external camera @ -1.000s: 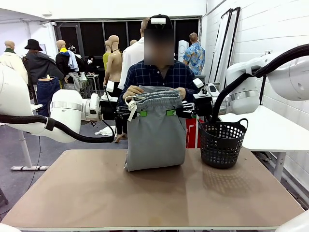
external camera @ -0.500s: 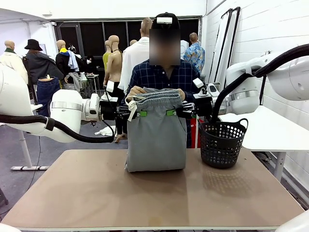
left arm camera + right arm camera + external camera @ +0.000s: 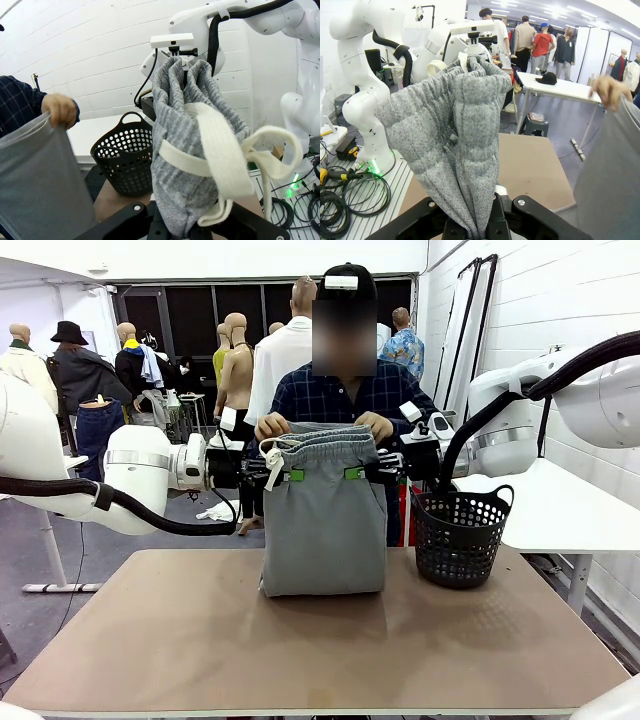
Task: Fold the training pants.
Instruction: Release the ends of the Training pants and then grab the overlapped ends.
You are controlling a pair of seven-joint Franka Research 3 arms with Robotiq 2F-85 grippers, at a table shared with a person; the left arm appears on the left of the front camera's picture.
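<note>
Tan-topped counter (image 3: 300,660), black perforated basket (image 3: 462,537) standing on its far right part, lower edge of the hanging grey training pants (image 3: 323,530) apparently resting on its far middle, just beside the basket

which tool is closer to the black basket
Right. The right tool is clamped on the training pants' waistband edge nearest the basket; the left tool grips the opposite edge, farther away.
</note>
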